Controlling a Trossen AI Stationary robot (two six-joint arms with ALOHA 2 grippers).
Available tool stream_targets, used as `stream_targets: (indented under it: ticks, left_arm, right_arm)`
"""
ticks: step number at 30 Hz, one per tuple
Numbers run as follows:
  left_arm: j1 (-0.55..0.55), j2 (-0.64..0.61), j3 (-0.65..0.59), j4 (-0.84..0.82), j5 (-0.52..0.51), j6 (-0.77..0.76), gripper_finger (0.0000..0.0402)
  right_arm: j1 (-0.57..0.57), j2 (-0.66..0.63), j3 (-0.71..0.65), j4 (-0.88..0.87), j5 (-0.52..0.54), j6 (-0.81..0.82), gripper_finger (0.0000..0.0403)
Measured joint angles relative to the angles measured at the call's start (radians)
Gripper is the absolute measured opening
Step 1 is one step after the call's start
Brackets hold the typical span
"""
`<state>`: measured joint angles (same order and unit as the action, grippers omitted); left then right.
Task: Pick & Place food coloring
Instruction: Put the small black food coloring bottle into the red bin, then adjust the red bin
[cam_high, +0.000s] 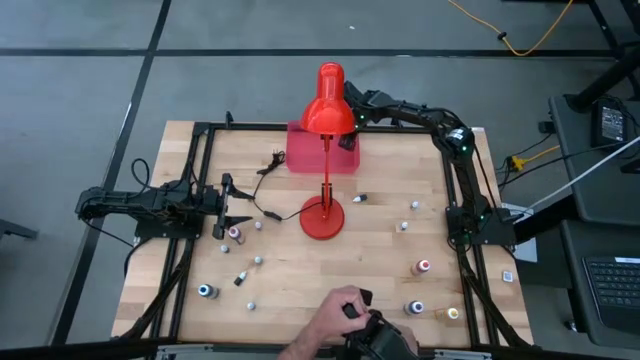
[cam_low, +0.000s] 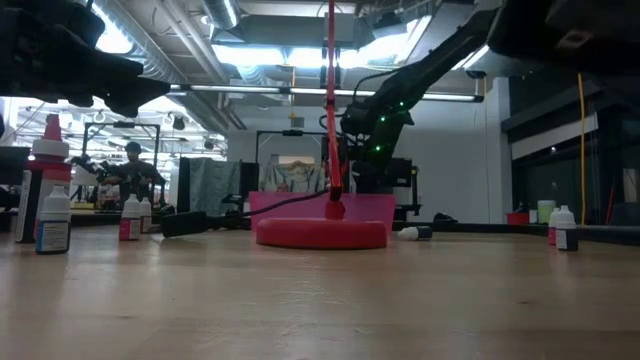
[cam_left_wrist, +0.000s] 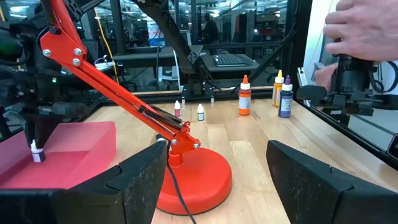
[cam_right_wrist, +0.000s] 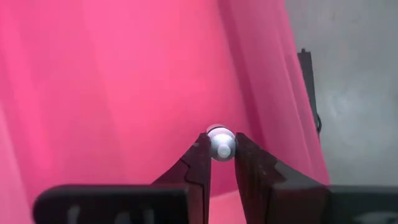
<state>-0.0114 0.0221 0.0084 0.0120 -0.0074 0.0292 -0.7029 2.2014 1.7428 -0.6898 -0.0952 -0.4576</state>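
Note:
Small food coloring bottles with pale caps stand and lie scattered over the wooden table, among them a red one (cam_high: 235, 233), a blue one (cam_high: 207, 291) and an orange one (cam_high: 422, 267). My right gripper (cam_right_wrist: 221, 146) hovers over the pink tray (cam_high: 300, 160) at the far edge, behind the red lamp's head, shut on one tiny bottle (cam_left_wrist: 37, 152). My left gripper (cam_high: 240, 208) waits open near the table's left side, facing the lamp base (cam_left_wrist: 196, 180); it touches nothing (cam_left_wrist: 217, 149). My right gripper pinches one food coloring bottle between its two fingertips, which sit just below the white cap (cam_right_wrist: 221, 143). The fingers point down from above the pink tray. The bottle is lifted clear and hangs upright below the fingers, over the tray's inside (cam_left_wrist: 37, 152).
The tall red desk lamp (cam_high: 325, 215) stands mid-table with its cord (cam_high: 268, 165) running toward the far left. A person's hand (cam_high: 335, 318) holds a dark device at the near edge. More bottles (cam_left_wrist: 244, 102) stand on the right half. Black frame rails edge the table.

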Motion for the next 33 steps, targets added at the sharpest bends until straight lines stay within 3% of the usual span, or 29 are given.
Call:
stream_targets:
  ticks: [7, 14, 22, 33]
  left_arm:
    - [0.0, 0.0, 0.0, 0.0, 0.0, 0.0, 0.0271]
    - [0.0, 0.0, 0.0, 0.0, 0.0, 0.0, 0.0271]
    - [0.0, 0.0, 0.0, 0.0, 0.0, 0.0, 0.0271]
    - [0.0, 0.0, 0.0, 0.0, 0.0, 0.0, 0.0271]
  right_arm:
    - [0.0, 0.015, 0.0, 0.004, 0.022, -0.004, 0.0069]
    - [0.0, 0.016, 0.006, 0.014, 0.1, 0.003, 0.012]
    - [0.001, 0.016, 0.072, -0.032, 0.097, 0.007, 0.0174]
    - [-0.001, 0.006, 0.128, -0.138, 0.106, 0.007, 0.0187]
